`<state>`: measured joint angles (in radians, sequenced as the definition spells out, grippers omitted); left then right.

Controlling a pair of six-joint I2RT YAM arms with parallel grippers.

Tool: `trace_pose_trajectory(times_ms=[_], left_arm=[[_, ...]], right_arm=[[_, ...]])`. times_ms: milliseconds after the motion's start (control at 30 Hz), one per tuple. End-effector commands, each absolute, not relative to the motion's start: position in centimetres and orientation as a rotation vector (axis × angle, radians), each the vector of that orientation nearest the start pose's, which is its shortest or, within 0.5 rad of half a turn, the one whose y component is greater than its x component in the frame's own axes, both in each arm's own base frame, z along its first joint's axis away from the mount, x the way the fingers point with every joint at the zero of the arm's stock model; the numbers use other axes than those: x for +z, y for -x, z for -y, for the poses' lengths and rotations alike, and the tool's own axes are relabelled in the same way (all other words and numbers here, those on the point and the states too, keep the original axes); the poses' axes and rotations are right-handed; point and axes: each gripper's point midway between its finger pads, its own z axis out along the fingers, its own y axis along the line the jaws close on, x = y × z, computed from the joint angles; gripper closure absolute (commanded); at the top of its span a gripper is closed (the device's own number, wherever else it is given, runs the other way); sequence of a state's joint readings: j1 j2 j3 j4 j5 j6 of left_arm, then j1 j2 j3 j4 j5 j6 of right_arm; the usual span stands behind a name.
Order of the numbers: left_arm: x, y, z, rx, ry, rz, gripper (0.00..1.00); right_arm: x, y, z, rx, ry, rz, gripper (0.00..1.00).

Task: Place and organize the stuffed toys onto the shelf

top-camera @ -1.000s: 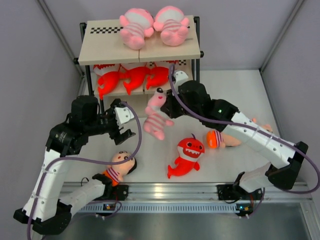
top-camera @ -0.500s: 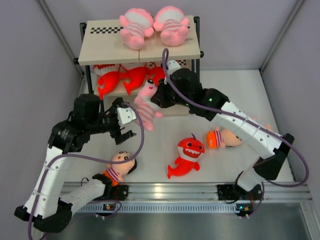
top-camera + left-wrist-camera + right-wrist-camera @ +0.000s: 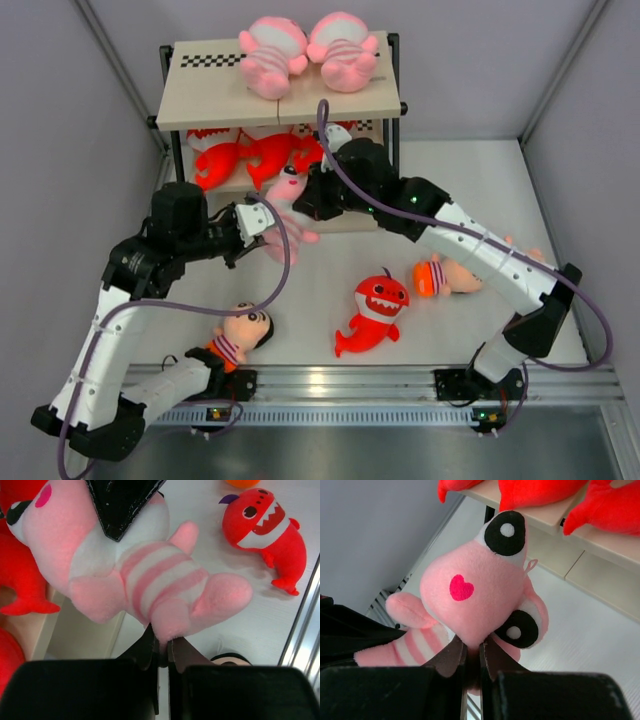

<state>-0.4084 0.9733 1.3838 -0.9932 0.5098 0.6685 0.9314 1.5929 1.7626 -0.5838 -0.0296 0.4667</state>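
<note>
Pink striped baby (image 3: 284, 203) hangs just in front of the shelf (image 3: 178, 165), at its middle tier, left of centre. It is held at both ends: the right gripper (image 3: 471, 647) is clamped on the head and the left gripper (image 3: 163, 642) is clamped on one leg.

Step in hand: probably a two-arm handover or reorientation before placement.

Next move: one gripper should release. The other should then lift the toy to the top board (image 3: 210, 95), beside the two pink babies (image 3: 272, 55) lying there.

Pink baby (image 3: 150, 580) and red shark (image 3: 265, 535): soft fuzzy plush cloth. Shelf (image 3: 215, 100): smooth matt beige boards, black metal frame. Fingers (image 3: 451, 661): matt black plastic. Tabletop (image 3: 450, 175): smooth matt white.
</note>
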Motion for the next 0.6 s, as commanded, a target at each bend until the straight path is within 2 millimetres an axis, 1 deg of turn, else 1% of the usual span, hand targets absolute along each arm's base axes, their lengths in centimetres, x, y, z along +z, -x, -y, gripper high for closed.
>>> trace_pose_trajectory(times_ms=[0,33,100,133,167,200,233,267,300,333,367,400,467,500,533,567], left_arm=[[36.6,-21.2,16.9,-0.444,-1.17,-1.563,1.0],[38.5,-20.4,17.0,-0.466,-1.148,-1.517,1.0],[40.7,-19.9,16.8,-0.487,-1.067,-1.5,1.0],[41.6,-20.1,16.2,-0.456,-1.028,-1.499,1.0],[42.7,-20.2,15.5,-0.417,-0.984,-1.49,1.0],[44.7,-20.0,14.6,-0.372,-0.938,-1.459,1.0],[45.9,-20.3,13.8,-0.322,-0.893,-1.44,1.0],[47.1,-21.1,12.0,-0.218,-0.809,-1.448,1.0],[49.1,-20.9,10.9,-0.165,-0.759,-1.413,1.0],[50.4,-21.4,9.4,-0.09,-0.688,-1.408,1.0],[51.5,-21.3,8.9,-0.067,-0.661,-1.39,1.0],[53.4,-20.6,8.2,-0.055,-0.624,-1.35,1.0],[54.9,-20.5,7.7,-0.045,-0.583,-1.328,1.0],[56.1,-20.0,7.4,-0.047,-0.553,-1.302,1.0],[56.6,-20.6,7.2,-0.04,-0.53,-1.298,1.0],[57.2,-20.7,6.9,-0.032,-0.503,-1.293,1.0]], right_arm=[[39.1,-24.6,-40.0,1.035,0.554,-1.911,0.95],[39.0,-24.5,-39.8,1.024,0.581,-1.901,0.72],[39.3,-24.1,-39.1,1.01,0.605,-1.884,0.43],[39.1,-24.0,-38.8,0.997,0.616,-1.882,0.31],[39.2,-23.9,-38.4,0.974,0.633,-1.87,0.15],[39.3,-24.0,-37.5,0.944,0.62,-1.863,0.1],[39.4,-24.0,-36.9,0.924,0.615,-1.858,0.07],[39.4,-24.1,-36.2,0.897,0.612,-1.856,0.03],[39.5,-24.1,-35.1,0.869,0.59,-1.849,0.02],[39.8,-24.1,-34.7,0.864,0.591,-1.832,0.02],[39.9,-23.8,-34.3,0.863,0.594,-1.822,0.02],[39.8,-23.4,-33.5,0.862,0.594,-1.812,0.01],[40.0,-23.0,-33.0,0.864,0.596,-1.789,0.01],[39.9,-22.9,-32.2,0.846,0.575,-1.785,0.01],[40.0,-22.9,-32.0,0.841,0.575,-1.777,0.01],[39.5,-22.8,-31.7,0.833,0.577,-1.783,0.01]])
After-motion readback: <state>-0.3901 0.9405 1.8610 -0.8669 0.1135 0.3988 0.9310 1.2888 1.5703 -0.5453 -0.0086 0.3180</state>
